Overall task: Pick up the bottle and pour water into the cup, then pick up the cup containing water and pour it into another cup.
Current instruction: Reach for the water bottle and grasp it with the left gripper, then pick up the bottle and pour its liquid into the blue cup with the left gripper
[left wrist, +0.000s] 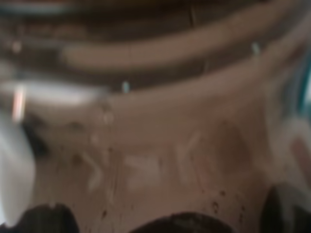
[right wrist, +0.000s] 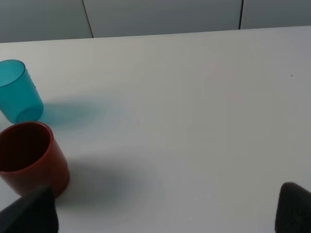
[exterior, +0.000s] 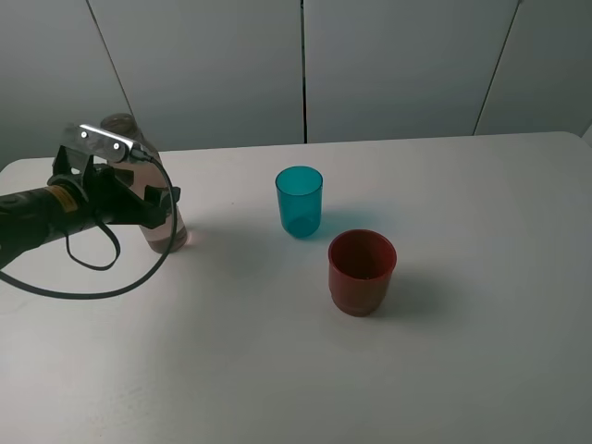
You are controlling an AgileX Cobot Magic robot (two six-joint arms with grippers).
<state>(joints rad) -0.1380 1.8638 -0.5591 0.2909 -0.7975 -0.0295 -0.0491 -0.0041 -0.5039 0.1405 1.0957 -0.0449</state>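
Left side of the table: my left gripper sits around the bottle, fingers on either side of its lower body. The left wrist view is filled by blurred brownish plastic, and I cannot tell whether I am gripping or only straddling it. The bottle's base is at table level. The cup, teal, stands upright near the centre, with another cup, red, just beside it and nearer the camera. My right gripper has its fingertips spread wide, holding nothing, off to the side of both cups.
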